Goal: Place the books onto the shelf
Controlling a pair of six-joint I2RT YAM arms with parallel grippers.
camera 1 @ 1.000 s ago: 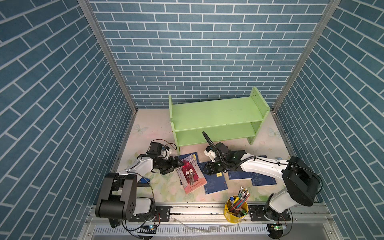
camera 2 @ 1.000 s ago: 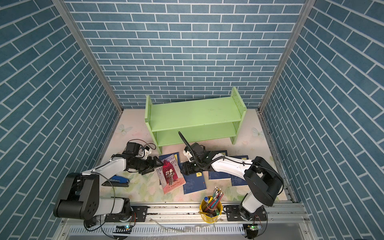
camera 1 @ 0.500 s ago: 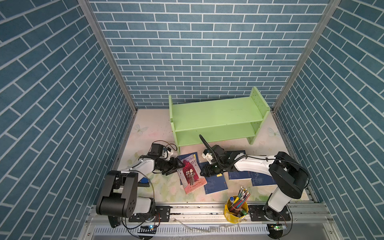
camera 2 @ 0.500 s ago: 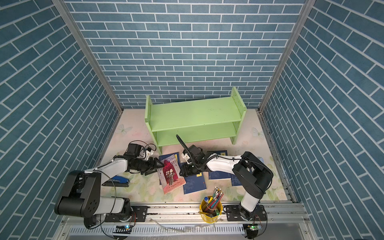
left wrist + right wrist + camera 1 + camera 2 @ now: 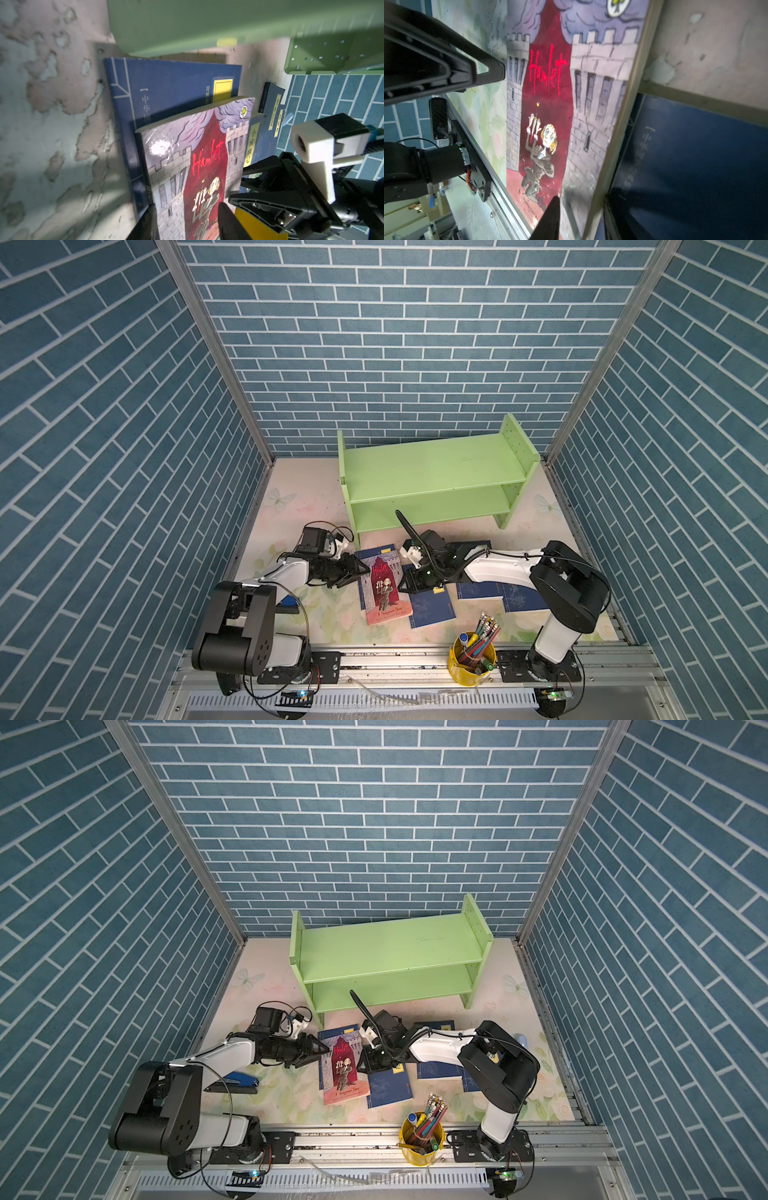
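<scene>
On the left tool [image 5: 361,570] the fingers [image 5: 227,220] stand apart over the edge of the red-and-grey book [image 5: 384,587]. The right tool [image 5: 411,581], beneath its wrist, is partly open, with one finger [image 5: 550,218] standing apart from the other. The navy books [image 5: 432,608], partly covered by that arm, lie on the surface [image 5: 291,506] before the shelf [image 5: 432,472].

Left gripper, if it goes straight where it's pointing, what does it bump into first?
The Hamlet book: the left gripper points straight at its near edge and may be touching it.
</scene>
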